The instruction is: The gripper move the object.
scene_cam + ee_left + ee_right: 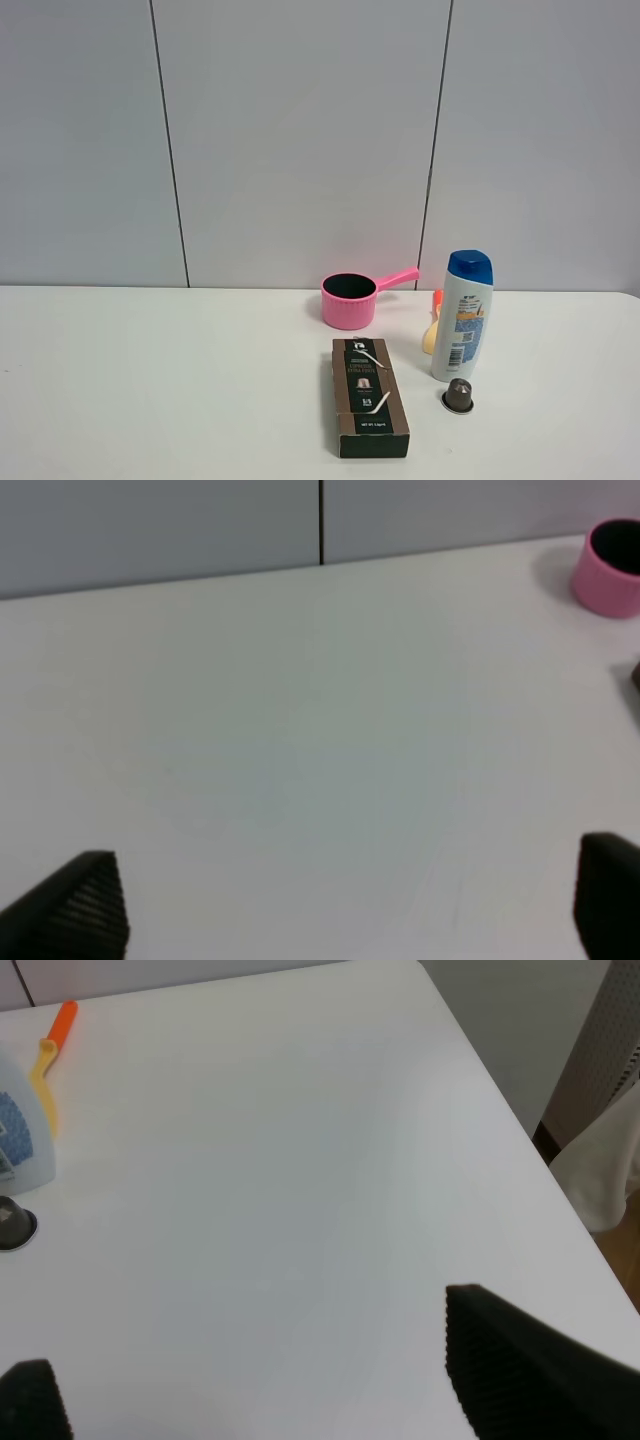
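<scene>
The tall white shampoo bottle (462, 315) with a blue cap stands upright right of the table's middle. Its lower side shows at the edge of the right wrist view (20, 1145). Neither arm shows in the exterior high view. My left gripper (345, 905) is open and empty over bare table, far left of the bottle. My right gripper (250, 1380) is open and empty over bare table to the right of the bottle, apart from it.
A pink saucepan (352, 297) stands behind a dark brown box (368, 396). A small brown capsule (458, 396) sits just in front of the bottle. A yellow and orange utensil (50, 1055) lies behind the bottle. The table's right edge (520, 1130) is near my right gripper.
</scene>
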`<state>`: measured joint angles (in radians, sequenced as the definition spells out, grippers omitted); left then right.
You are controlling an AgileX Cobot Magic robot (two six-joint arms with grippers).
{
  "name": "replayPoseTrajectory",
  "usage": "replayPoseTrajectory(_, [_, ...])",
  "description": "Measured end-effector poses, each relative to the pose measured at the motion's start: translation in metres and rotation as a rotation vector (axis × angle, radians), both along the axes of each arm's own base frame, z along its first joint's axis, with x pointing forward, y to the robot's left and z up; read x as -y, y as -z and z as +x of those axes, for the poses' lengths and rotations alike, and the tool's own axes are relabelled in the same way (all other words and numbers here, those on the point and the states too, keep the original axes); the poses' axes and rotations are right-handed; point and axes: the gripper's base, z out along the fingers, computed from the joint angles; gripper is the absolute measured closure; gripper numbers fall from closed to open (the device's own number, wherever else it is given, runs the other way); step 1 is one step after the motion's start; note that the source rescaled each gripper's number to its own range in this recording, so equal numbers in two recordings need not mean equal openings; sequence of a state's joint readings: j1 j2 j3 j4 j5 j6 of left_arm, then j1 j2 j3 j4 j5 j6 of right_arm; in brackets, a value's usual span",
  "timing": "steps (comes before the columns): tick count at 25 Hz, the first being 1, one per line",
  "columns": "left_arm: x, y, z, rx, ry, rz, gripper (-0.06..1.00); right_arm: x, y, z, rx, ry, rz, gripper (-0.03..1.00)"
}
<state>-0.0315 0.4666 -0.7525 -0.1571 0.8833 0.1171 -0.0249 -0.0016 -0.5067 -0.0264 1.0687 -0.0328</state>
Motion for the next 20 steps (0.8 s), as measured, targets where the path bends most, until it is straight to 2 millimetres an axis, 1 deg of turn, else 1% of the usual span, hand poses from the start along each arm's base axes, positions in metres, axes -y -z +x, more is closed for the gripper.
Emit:
replayPoseTrajectory(4, [0.000,0.017,-0.013,0.019,0.003,0.006,0.08,0.000,0.000,0.000,0.000,0.000,0.000,-0.03])
replayPoseTrajectory(8, [-0.001,0.031,-0.018,0.037,-0.002,0.006,0.07,0.000,0.000,0.000,0.000,0.000,0.000,-0.03])
replayPoseTrajectory(17, [-0.002,0.066,-0.012,-0.030,-0.009,0.013,0.07,0.000,0.000,0.000,0.000,0.000,0.000,-0.03])
replayPoseTrajectory(20, [-0.002,0.072,-0.010,-0.021,-0.011,0.017,0.07,0.000,0.000,0.000,0.000,0.000,0.000,-0.03])
